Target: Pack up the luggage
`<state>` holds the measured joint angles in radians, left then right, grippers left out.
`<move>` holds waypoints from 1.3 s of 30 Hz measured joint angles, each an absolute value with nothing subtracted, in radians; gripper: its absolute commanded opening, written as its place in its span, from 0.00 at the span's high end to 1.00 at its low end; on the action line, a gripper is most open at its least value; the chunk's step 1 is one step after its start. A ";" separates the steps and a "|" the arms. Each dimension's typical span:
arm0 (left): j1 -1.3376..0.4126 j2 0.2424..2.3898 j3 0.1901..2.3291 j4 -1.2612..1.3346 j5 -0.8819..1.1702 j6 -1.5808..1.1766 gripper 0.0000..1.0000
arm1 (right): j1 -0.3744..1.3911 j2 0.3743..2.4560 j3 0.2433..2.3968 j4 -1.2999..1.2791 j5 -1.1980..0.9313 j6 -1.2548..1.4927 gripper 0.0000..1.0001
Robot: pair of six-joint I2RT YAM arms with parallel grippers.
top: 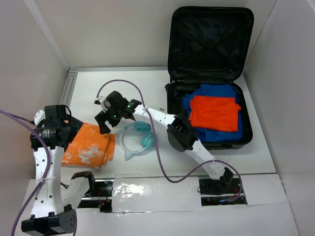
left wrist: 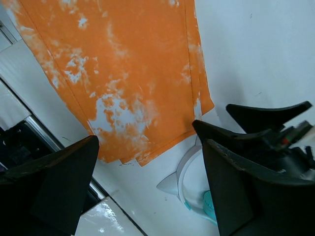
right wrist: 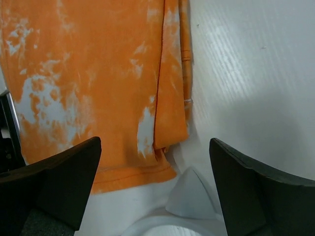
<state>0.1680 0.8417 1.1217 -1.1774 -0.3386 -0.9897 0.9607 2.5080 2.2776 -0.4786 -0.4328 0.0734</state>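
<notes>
The luggage [top: 209, 98] lies open at the back right, its lid upright against the wall. A blue garment [top: 214, 132] and a folded orange one [top: 215, 113] lie in its base. An orange tie-dye cloth [top: 88, 145] [left wrist: 123, 73] [right wrist: 88, 83] lies folded at the near left. White and teal cat-ear headphones [top: 138, 140] [left wrist: 184, 177] [right wrist: 192, 196] rest just right of it. My right gripper [top: 107, 124] [right wrist: 155, 147] hangs open above the cloth's right edge and the headphones. Over the cloth's left part my left gripper [top: 74, 130] [left wrist: 150, 147] is open too, holding nothing.
White walls close in the table [top: 147, 83] on the left, back and right. A purple cable [top: 160, 157] loops over the right arm, which stretches across the middle. A shiny taped strip [top: 142, 189] runs along the near edge between the arm bases.
</notes>
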 measured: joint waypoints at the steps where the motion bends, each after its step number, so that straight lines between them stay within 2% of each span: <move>1: 0.168 0.846 1.124 -1.174 -0.341 -0.987 0.01 | 0.967 2.521 2.279 -0.472 -0.439 0.074 0.05; 5: 0.168 0.860 1.126 -1.163 -0.352 -0.968 0.01 | 0.999 2.572 2.290 -0.458 -0.454 0.080 0.06; 10: 0.168 0.869 1.141 -1.153 -0.364 -0.961 0.01 | 1.032 2.608 2.316 -0.440 -0.429 0.072 0.27; 11: 0.168 0.869 1.141 -1.151 -0.366 -0.953 0.01 | 1.034 2.608 2.317 -0.439 -0.429 0.071 0.52; 12: 0.168 0.869 1.141 -1.151 -0.366 -0.948 0.01 | 1.034 2.608 2.317 -0.437 -0.425 0.064 0.68; 15: 0.168 0.868 1.141 -1.149 -0.369 -0.944 0.01 | 1.028 2.609 2.311 -0.420 -0.423 0.084 0.96; 16: 0.168 0.868 1.141 -1.148 -0.369 -0.943 0.01 | 1.027 2.609 2.306 -0.413 -0.421 0.093 1.00; 24: 0.168 0.858 1.114 -1.096 -0.360 -0.941 0.01 | 0.960 2.550 2.156 -0.315 -0.410 0.255 1.00; 33: 0.176 0.967 1.080 -0.983 -0.313 -0.897 0.03 | 0.709 2.402 1.934 -0.300 -0.298 0.464 0.99; 39: 0.220 1.081 1.050 -0.824 -0.207 -0.816 0.08 | 0.749 2.353 1.905 -0.320 -0.189 0.448 0.92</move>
<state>0.2195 1.0805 1.0496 -0.8238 -0.2073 -0.8162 0.7486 2.3528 1.9053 -0.3199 -0.1886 0.4480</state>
